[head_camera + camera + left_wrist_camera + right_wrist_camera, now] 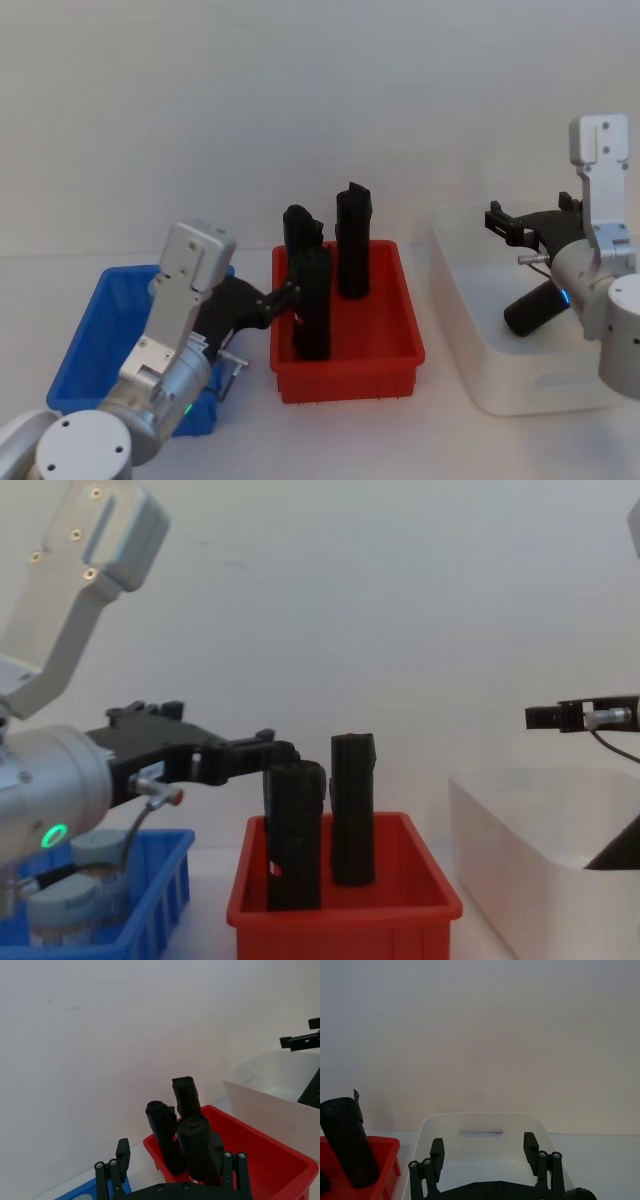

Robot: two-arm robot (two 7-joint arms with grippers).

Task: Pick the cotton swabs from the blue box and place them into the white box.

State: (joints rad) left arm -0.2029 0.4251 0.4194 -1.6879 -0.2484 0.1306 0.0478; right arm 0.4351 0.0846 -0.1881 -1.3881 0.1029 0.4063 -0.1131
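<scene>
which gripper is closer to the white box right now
Right. The right gripper hovers open above the white box, over its far left part. The left gripper, also open, is at the red bin's left edge, with that bin between it and the box.

The left gripper [170,1157] has its two fingers [121,1156] spread wide. At twelve o'clock from it stands a red bin [260,1160] holding three tall black blocks [162,1135], all upright, the nearest framed between the fingers. At about two o'clock, beyond the red bin, sits the white box [265,1105]. A corner of the blue box [82,1192] shows at nine o'clock, just beside the gripper.
</scene>
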